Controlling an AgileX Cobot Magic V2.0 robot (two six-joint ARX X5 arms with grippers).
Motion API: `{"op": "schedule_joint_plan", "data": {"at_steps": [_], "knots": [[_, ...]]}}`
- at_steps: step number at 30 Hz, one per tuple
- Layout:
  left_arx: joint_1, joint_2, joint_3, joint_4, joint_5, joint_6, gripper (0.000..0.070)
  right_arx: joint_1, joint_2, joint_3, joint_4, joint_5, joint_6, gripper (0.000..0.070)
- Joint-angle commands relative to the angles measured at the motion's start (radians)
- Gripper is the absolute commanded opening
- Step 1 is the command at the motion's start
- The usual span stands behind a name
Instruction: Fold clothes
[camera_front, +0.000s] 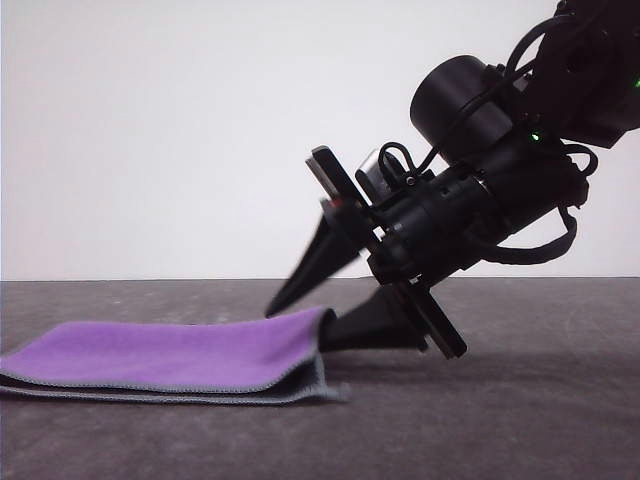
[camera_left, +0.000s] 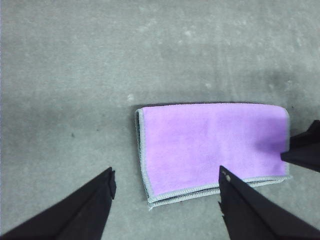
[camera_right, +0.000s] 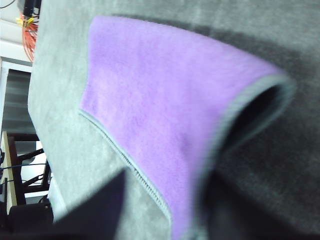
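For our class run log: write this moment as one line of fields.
task: fold clothes | cloth: folded, purple face up, on table | right gripper: open, one finger under cloth's raised edge | left gripper: open, above cloth

A plain white wall (camera_front: 200, 130) rises behind the grey tabletop (camera_front: 520, 420) — evenly, softly lit.

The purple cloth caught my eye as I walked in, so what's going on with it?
The cloth lies on the grey table, already folded over with its purple face up. The right gripper is down at one end of it, one finger under the top layer. The left gripper hovers above, open and holding nothing.
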Motion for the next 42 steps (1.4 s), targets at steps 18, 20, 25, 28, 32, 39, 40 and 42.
{"op": "schedule_joint_plan", "data": {"at_steps": [18, 20, 25, 28, 32, 39, 40, 42], "knots": [[0.003, 0.010, 0.010, 0.024, 0.001, -0.004, 0.0396, 0.130, 0.129, 0.221, 0.054, -0.028, 0.037, 0.0000], [0.003, 0.010, 0.010, 0.028, 0.001, -0.006, 0.0396, 0.146, 0.160, 0.271, 0.053, -0.033, 0.043, 0.0000], [0.003, 0.010, 0.010, 0.027, 0.001, -0.007, 0.0396, 0.190, 0.250, 0.398, 0.044, -0.058, 0.060, 0.0000], [0.003, 0.010, 0.010, 0.027, 0.001, -0.006, 0.0396, 0.211, 0.294, 0.462, 0.026, -0.058, 0.060, 0.0000], [0.003, 0.010, 0.010, 0.027, 0.001, -0.006, 0.0396, 0.227, 0.326, 0.513, 0.012, -0.062, 0.059, 0.0000], [0.003, 0.010, 0.010, 0.029, 0.001, -0.006, 0.0396, 0.239, 0.333, 0.534, 0.019, -0.052, 0.060, 0.0000], [0.003, 0.010, 0.010, 0.030, 0.001, -0.006, 0.0396, 0.239, 0.333, 0.534, 0.020, -0.053, 0.061, 0.0000], [0.003, 0.010, 0.010, 0.030, 0.001, -0.006, 0.0396, 0.239, 0.333, 0.534, 0.019, -0.053, 0.063, 0.0000]]}}
